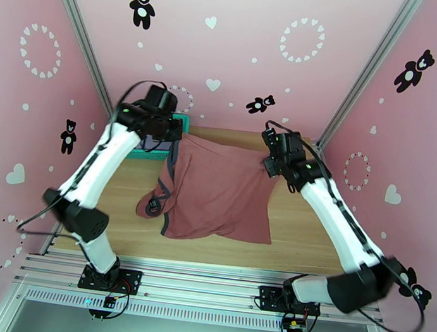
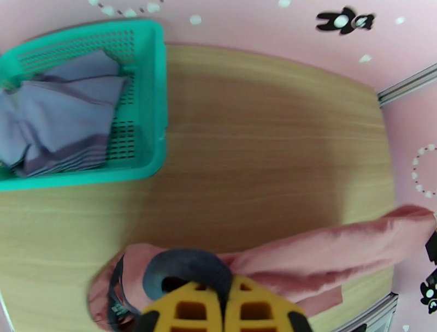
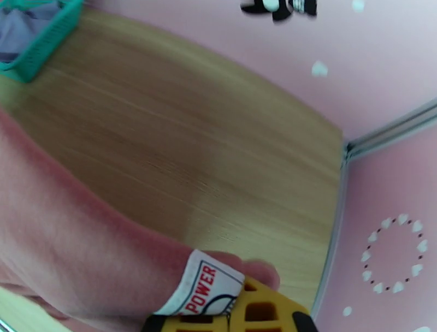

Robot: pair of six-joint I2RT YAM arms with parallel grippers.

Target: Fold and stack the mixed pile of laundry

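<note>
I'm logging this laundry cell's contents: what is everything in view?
tank top: one, rust-red with navy trim, mid-table
shirt: one, grey-lavender, inside the basket
basket: one, teal mesh, table's far left corner
table: one, light wood, beneath everything
stickers: many, black bears and white hearts, pink walls
left hand: one, yellow, shut on the tank top's navy trim
right hand: one, yellow, shut on the tank top beside its white label

Your top view looks down from behind; both close wrist views share the rust-red tank top [image 2: 328,251] and teal basket [image 2: 155,109].
</note>
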